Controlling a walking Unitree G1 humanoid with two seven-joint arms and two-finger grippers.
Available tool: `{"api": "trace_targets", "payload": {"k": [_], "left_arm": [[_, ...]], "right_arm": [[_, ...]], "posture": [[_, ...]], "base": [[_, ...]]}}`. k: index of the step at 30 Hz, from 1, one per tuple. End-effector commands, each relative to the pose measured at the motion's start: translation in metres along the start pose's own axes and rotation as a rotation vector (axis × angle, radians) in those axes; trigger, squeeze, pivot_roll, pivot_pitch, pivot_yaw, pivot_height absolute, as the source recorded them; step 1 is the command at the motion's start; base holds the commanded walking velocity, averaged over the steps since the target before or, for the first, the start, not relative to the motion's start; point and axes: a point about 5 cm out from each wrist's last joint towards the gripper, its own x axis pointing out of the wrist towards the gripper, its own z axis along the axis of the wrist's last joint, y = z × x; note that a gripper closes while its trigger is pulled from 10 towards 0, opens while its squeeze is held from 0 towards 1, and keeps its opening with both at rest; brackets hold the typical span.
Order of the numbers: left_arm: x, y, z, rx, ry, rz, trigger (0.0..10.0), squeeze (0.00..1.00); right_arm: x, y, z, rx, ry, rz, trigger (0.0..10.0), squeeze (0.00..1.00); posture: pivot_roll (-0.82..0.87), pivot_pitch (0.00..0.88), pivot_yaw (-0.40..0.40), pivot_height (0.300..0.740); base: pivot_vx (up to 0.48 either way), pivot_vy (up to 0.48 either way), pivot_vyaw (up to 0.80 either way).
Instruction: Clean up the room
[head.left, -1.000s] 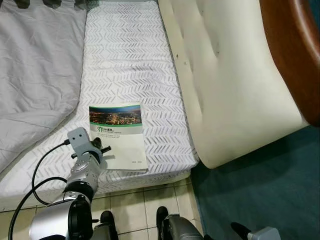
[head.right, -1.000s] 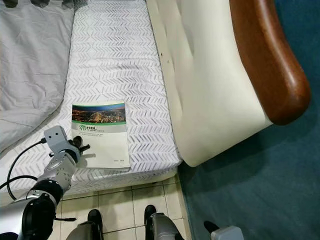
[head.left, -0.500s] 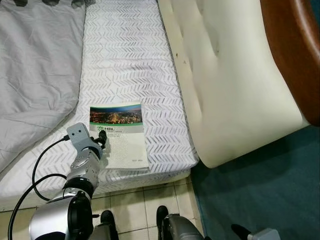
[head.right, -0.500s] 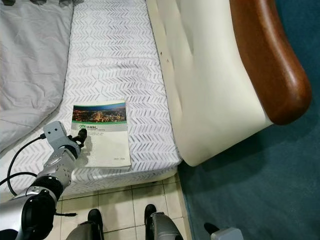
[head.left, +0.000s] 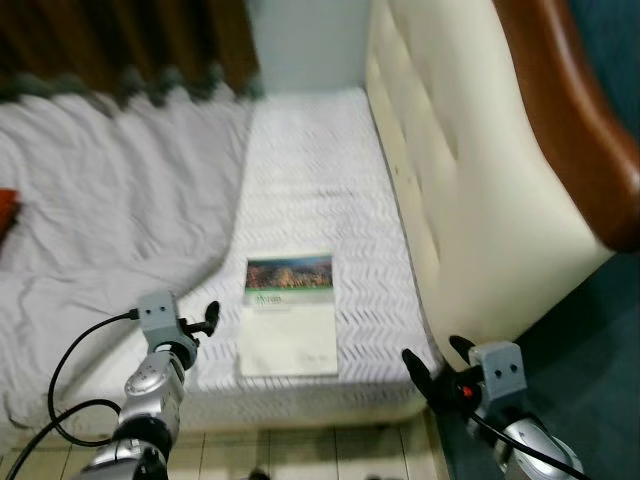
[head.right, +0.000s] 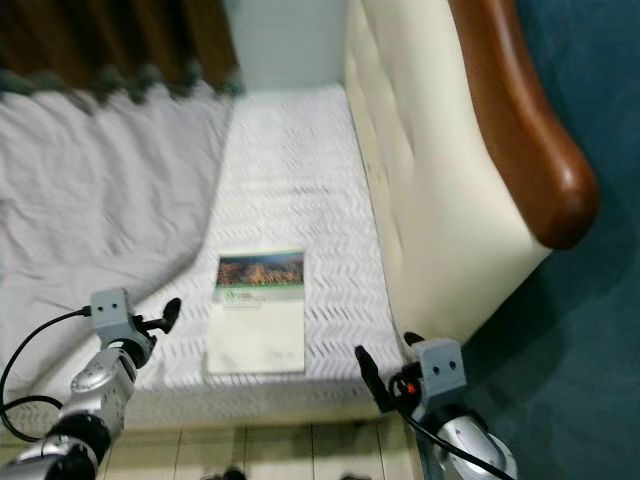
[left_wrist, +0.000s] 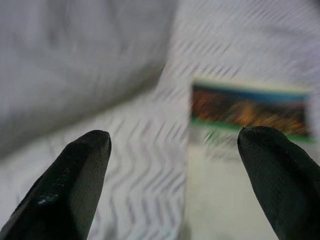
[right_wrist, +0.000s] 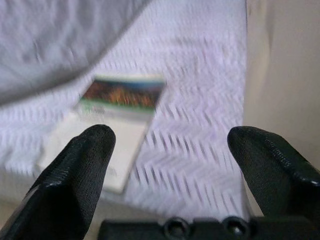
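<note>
Head views: your booklet (head.left: 289, 314) lies flat, not yet picked up, on the chevron-quilted mattress (head.left: 320, 200) beside the padded cream headboard (head.left: 470, 190), between both grippers. Left wrist: left gripper (left_wrist: 175, 150) spread wide, empty — glossy cover ahead. Right wrist: right gripper (right_wrist: 172, 150) likewise spread, booklet beyond its fingers — tidying barely begun

A bed (head.left: 300, 170) with cream padded headboard (head.left: 470, 190), dark curtains (head.left: 120, 45) behind, teal carpet (head.right: 590, 330).
</note>
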Motion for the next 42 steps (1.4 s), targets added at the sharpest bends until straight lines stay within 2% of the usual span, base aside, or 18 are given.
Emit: {"api": "trace_targets", "payload": {"k": [1, 2, 3, 4, 6, 7, 8, 9, 10, 12, 14, 16, 17, 23, 30, 35, 39, 42], "left_arm": [[-0.006, -0.005, 0.005, 0.075, -0.068, -0.058, 10.0, 1.0], [-0.006, -0.005, 0.005, 0.075, -0.068, -0.058, 10.0, 1.0], [-0.023, -0.014, 0.012, 0.254, -0.161, -0.139, 10.0, 1.0], [-0.023, -0.014, 0.012, 0.254, -0.161, -0.139, 10.0, 1.0], [-0.039, -0.029, 0.012, 0.433, -0.231, -0.216, 10.0, 1.0], [-0.044, -0.035, 0.011, 0.482, -0.25, -0.247, 10.0, 1.0], [-0.047, -0.041, 0.01, 0.491, -0.258, -0.281, 10.0, 1.0], [-0.051, -0.05, 0.012, 0.48, -0.282, -0.332, 10.0, 0.95], [-0.055, -0.058, 0.015, 0.458, -0.308, -0.37, 10.0, 0.0], [-0.052, -0.071, 0.018, 0.406, -0.32, -0.379, 10.0, 0.0], [-0.044, -0.071, 0.024, 0.342, -0.299, -0.299, 10.0, 0.0], [-0.041, -0.07, 0.026, 0.337, -0.293, -0.274, 10.0, 0.0], [-0.033, -0.069, 0.028, 0.275, -0.263, -0.253, 10.0, 0.0], [-0.027, -0.069, 0.024, 0.241, -0.212, -0.252, 10.0, 0.0], [-0.031, -0.069, 0.009, 0.242, -0.152, -0.244, 10.0, 0.0], [-0.039, -0.066, 0.007, 0.256, -0.172, -0.258, 10.0, 0.0], [-0.059, -0.061, 0.008, 0.295, -0.228, -0.279, 10.0, 0.0], [-0.059, -0.055, 0.004, 0.253, -0.194, -0.246, 10.0, 0.0]], "right_arm": [[0.007, 0.001, -0.004, 0.023, -0.009, 0.001, 10.0, 0.0], [0.007, 0.001, -0.004, 0.023, -0.009, 0.001, 10.0, 0.0], [0.016, 0.001, -0.005, 0.061, -0.048, -0.038, 10.0, 0.0], [0.016, 0.001, -0.005, 0.061, -0.048, -0.038, 10.0, 0.0], [0.021, -0.001, -0.008, 0.086, -0.069, -0.1, 10.0, 0.0], [0.023, -0.002, -0.009, 0.101, -0.077, -0.129, 10.0, 0.0], [0.024, -0.002, -0.01, 0.109, -0.082, -0.146, 10.0, 0.0], [0.026, -0.002, -0.01, 0.106, -0.089, -0.16, 10.0, 0.0], [0.026, -0.002, -0.011, 0.102, -0.091, -0.165, 10.0, 0.0], [0.028, -0.003, -0.014, 0.082, -0.09, -0.18, 10.0, 0.0], [0.032, -0.006, -0.016, 0.078, -0.093, -0.205, 10.0, 0.0], [0.033, -0.009, -0.016, 0.081, -0.094, -0.213, 10.0, 0.0], [0.039, -0.017, -0.015, 0.07, -0.092, -0.241, 10.0, 0.0], [0.046, -0.029, -0.009, 0.071, -0.101, -0.271, 10.0, 0.0], [0.042, -0.033, -0.013, 0.052, -0.097, -0.268, 10.0, 0.0], [0.036, -0.033, -0.015, 0.029, -0.111, -0.309, 10.0, 0.0], [0.01, -0.04, -0.016, 0.008, -0.164, -0.412, 10.0, 0.0], [0.008, -0.038, -0.026, 0.043, -0.119, -0.4, 10.0, 0.0]], "posture": [[-0.07, 0.0, 0.002, 0.74], [-0.07, 0.0, 0.002, 0.74], [-0.01, 0.0, 0.008, 0.74], [-0.01, 0.0, 0.008, 0.74], [0.01, 0.0, 0.006, 0.74], [0.01, 0.0, 0.009, 0.74], [0.01, 0.0, 0.011, 0.74], [0.01, 0.0, 0.01, 0.74], [0.01, 0.0, 0.01, 0.74], [0.02, 0.0, 0.011, 0.74], [0.02, 0.0, 0.011, 0.74], [0.01, 0.0, 0.008, 0.74], [0.0, 0.0, -0.004, 0.74], [-0.02, 0.0, -0.008, 0.74], [-0.03, 0.0, -0.015, 0.74], [-0.02, 0.0, -0.023, 0.74], [-0.01, 0.0, -0.026, 0.74], [-0.01, 0.0, -0.026, 0.74]], "base": [[0.0, 0.0, 0.0], [0.0, 0.0, 0.0], [0.0, 0.0, 0.0], [0.0, 0.0, 0.0], [0.0, 0.0, 0.0], [0.0, 0.0, 0.0], [0.0, 0.0, 0.0], [0.0, 0.0, 0.0], [0.0, 0.0, 0.0], [0.0, 0.0, 0.0], [0.0, 0.0, 0.0], [0.0, 0.0, 0.0], [0.0, 0.0, 0.0], [0.0, 0.146, 0.0], [0.0, 0.44, 0.0], [0.0, 0.445, 0.0], [0.0, 0.457, 0.0], [0.0, 0.459, 0.0]]}}
